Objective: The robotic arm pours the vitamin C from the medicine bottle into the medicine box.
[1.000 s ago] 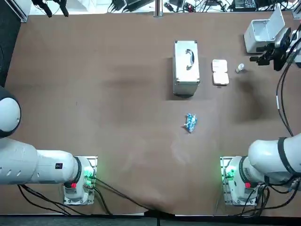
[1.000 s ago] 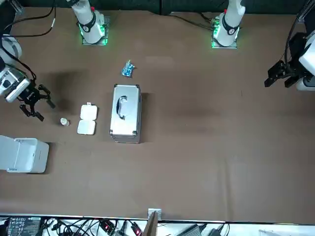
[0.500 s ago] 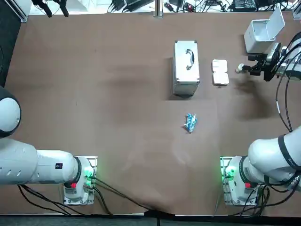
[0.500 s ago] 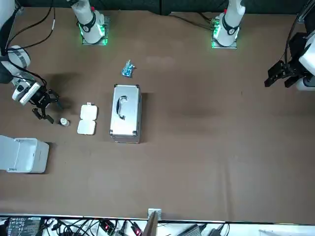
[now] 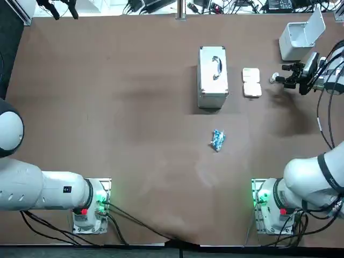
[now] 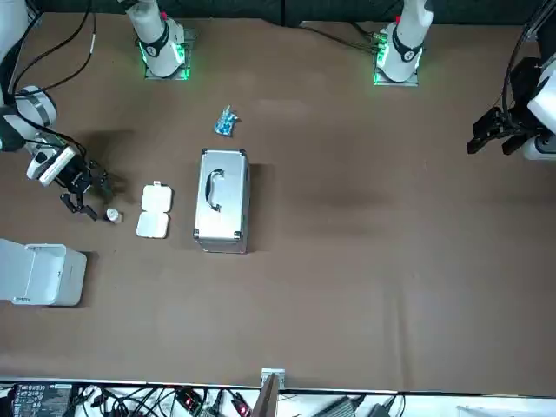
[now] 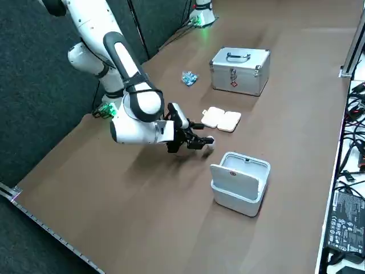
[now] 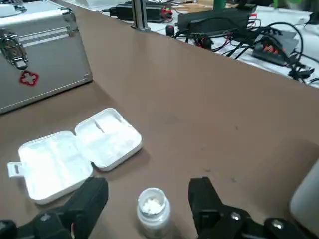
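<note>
The right gripper (image 8: 147, 191) was held low with its fingers apart, nothing clamped. The medicine box (image 8: 75, 152) lay open, seemingly empty, just beyond it. The medicine bottle (image 8: 153, 211) stood uncapped between the fingers; grasping and pouring were judged not yet done.

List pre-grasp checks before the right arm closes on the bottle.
1. Right gripper open: ok.
2. Bottle between the fingers, gap on each side: ok.
3. Bottle upright, no cap, tablets inside: ok.
4. Box open beside the bottle: ok.
5. Finger height against the bottle: cannot tell.
</note>
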